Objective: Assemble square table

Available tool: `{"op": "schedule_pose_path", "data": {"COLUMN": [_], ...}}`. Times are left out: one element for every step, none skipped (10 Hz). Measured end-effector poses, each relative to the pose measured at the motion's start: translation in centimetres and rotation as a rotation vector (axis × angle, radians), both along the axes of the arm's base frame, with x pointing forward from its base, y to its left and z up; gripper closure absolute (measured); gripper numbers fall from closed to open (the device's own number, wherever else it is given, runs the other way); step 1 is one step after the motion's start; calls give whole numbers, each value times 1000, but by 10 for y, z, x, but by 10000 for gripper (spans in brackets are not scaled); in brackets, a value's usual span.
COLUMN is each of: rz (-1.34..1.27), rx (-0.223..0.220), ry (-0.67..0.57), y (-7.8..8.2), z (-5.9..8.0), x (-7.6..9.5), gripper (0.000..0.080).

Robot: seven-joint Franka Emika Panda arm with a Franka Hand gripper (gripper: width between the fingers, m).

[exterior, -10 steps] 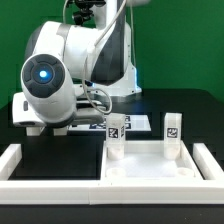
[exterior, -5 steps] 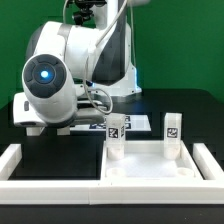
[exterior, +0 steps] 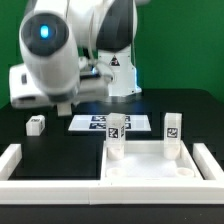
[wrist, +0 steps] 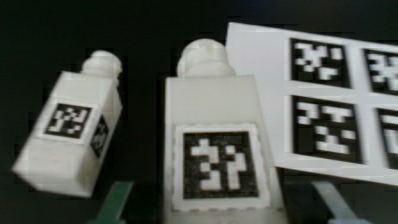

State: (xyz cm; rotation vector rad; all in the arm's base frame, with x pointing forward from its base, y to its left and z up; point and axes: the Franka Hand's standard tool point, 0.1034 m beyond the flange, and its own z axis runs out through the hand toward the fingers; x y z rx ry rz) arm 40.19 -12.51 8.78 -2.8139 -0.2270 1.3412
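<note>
Hand [wrist: 214,196] has risen, uncovering leg [exterior: 36,125].

White, glossy, rounded robot arm [exterior: 62,62] with black sections, a glowing blue round light [exterior: 43,32], thin pale cables [exterior: 93,69], and a gripper [wrist: 222,205] with pale fingers [wrist: 118,200].

The fingertips [wrist: 119,200] of the pincer [wrist: 210,206] and the table leg [wrist: 214,140] between them are cut off by the wrist view's edge; the grip cannot be judged.

the arm [exterior: 52,60] has risen, uncovering a small white leg [exterior: 36,125] lying on the table [exterior: 190,102].
</note>
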Motion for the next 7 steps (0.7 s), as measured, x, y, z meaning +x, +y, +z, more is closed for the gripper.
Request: {"op": "schedule_pose_path", "data": {"rz": [-1, 4, 10, 18, 24, 44, 63], "rx": [3, 6, 11, 20, 23, 23, 25], "ry": [-4, -40, -98, -180, -244, -302, -393], "y": [3, 2, 1, 1, 1, 7, 16], "z": [14, 9, 6, 7, 9, 16, 24], "x": [-1, 2, 7, 11, 14, 35, 63], "gripper": [509, 509, 509, 509, 509, 509, 509]}}
